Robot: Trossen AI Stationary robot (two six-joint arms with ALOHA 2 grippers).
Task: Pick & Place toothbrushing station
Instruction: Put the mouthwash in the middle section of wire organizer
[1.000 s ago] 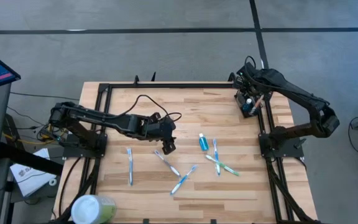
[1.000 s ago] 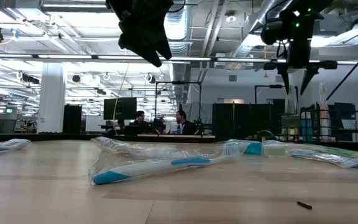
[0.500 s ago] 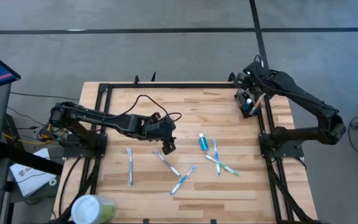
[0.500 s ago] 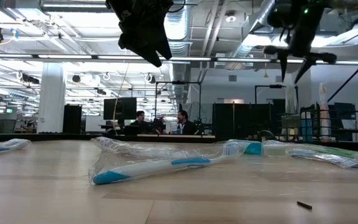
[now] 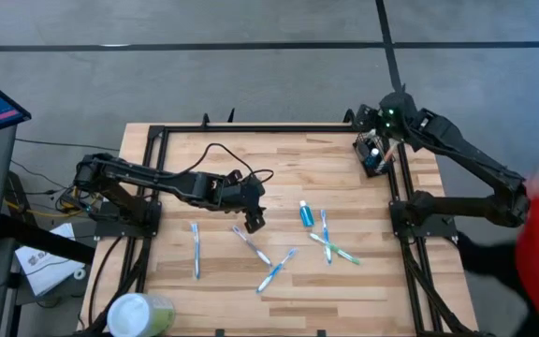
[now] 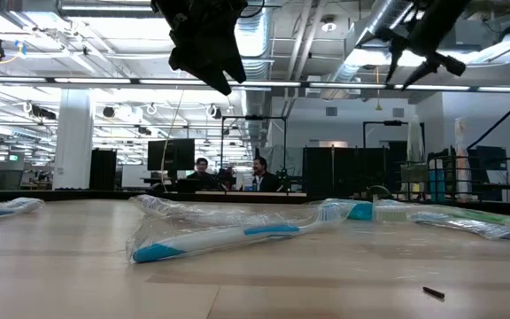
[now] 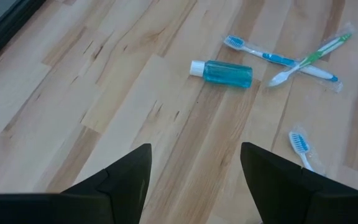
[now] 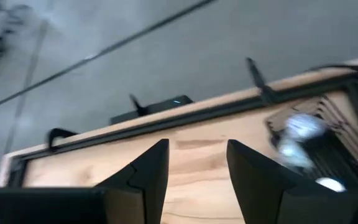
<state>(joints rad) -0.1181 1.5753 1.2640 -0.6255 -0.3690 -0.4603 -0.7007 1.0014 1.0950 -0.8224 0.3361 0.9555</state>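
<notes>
Just below my right gripper (image 5: 386,120), the toothbrushing station (image 5: 373,154) stood at the table's (image 5: 344,178) far right edge. My jaws were parted and empty. Left gripper (image 5: 253,221) hung open mid-table; loose toothbrushes (image 5: 333,249) remained unplaced, I judged.

A small blue bottle (image 7: 221,73) with a white cap lay on the wooden table (image 7: 73,93), just ahead of the left gripper's fingers. Beside it a blue toothbrush (image 7: 278,58) and a green one (image 7: 312,57) lay crossed. A pale-green cup (image 5: 140,315) with a white lid stood well behind, at the table's near corner.
</notes>
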